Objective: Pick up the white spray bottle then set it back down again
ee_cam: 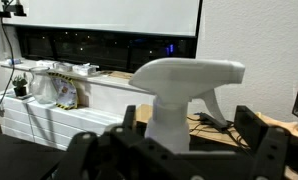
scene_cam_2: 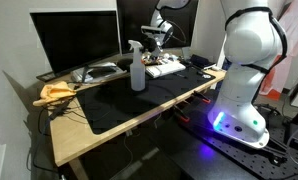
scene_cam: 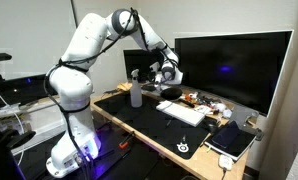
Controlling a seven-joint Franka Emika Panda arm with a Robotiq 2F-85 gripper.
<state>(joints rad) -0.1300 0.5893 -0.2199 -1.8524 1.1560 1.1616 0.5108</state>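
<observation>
The white spray bottle (scene_cam: pixel 135 95) stands upright on the black desk mat (scene_cam: pixel 149 120); it shows in both exterior views (scene_cam_2: pixel 137 68). In the wrist view its pale trigger head and neck (ee_cam: pixel 179 90) fill the middle, seen between my two fingers. My gripper (ee_cam: pixel 189 122) is open, with a gap on each side of the neck. In both exterior views the gripper (scene_cam: pixel 168 72) (scene_cam_2: pixel 157 36) hangs at about the height of the bottle's head, with its open fingers around the neck. The bottle's lower body is hidden in the wrist view.
A large dark monitor (scene_cam: pixel 229 65) stands at the back of the desk. A white keyboard (scene_cam: pixel 182 112), a tablet (scene_cam: pixel 232 138), a game controller (scene_cam: pixel 183 146) and cable clutter lie nearby. A yellow cloth (scene_cam_2: pixel 57 92) lies at the desk's far end.
</observation>
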